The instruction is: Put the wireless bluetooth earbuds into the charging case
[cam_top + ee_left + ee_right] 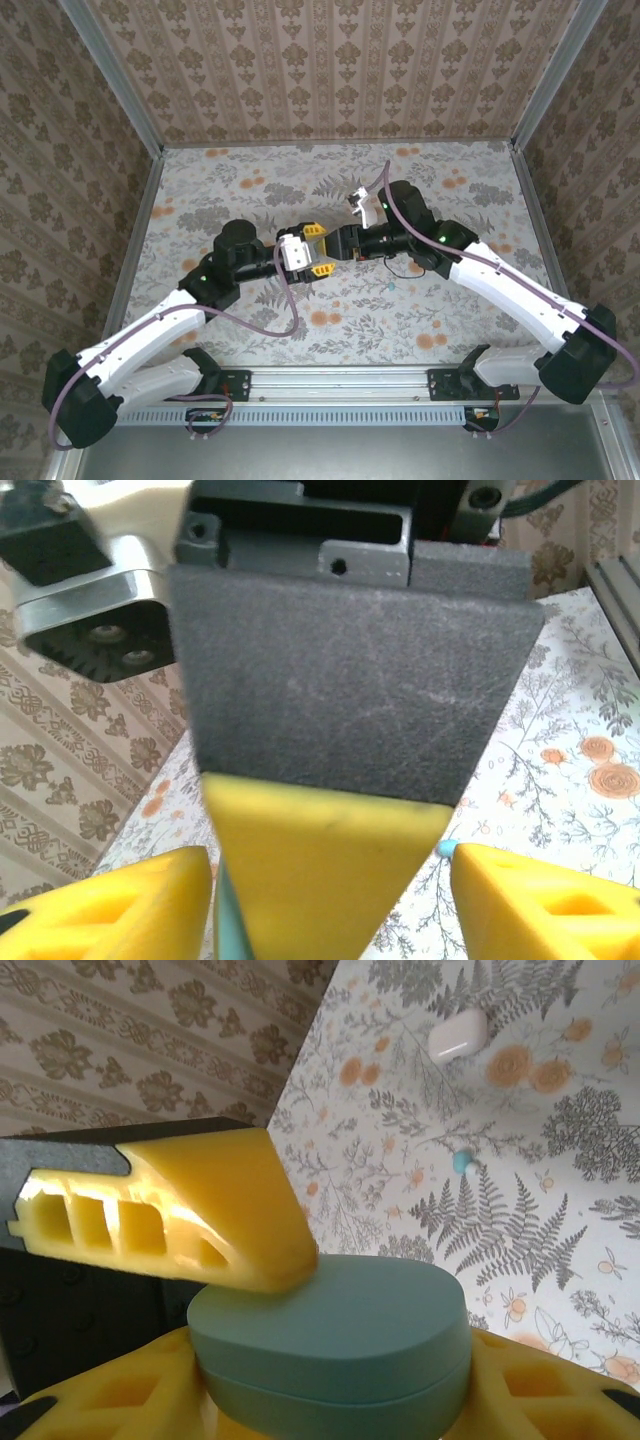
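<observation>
Teal charging case [330, 1310] is pinched in the right gripper [335, 1365], mid-table. Facing it, the left gripper [330, 865] stands spread. One teal earbud [461, 1162] lies on the floral table [560, 1260], a pale case [458, 1035] well apart from it.

Soft, even light fills the top view. The arms cast only faint, diffuse shadows on the table [250, 190], and nothing glares. The wide lens leans the walls outward and slants the frame rails at the edges.

In the left wrist view, the grey-and-yellow finger [340, 740] close to the lens is blurred. The yellow fingertips [110, 905] along the bottom edge are soft, and a pale housing [140, 510] at upper left is nearly blown out. The table print at right is sharper.

In the right wrist view, the teal charging case [330, 1340] is out of focus. Light glows through the cut-outs of the yellow finger [190, 1210] above it, and the distant print is crisper.
</observation>
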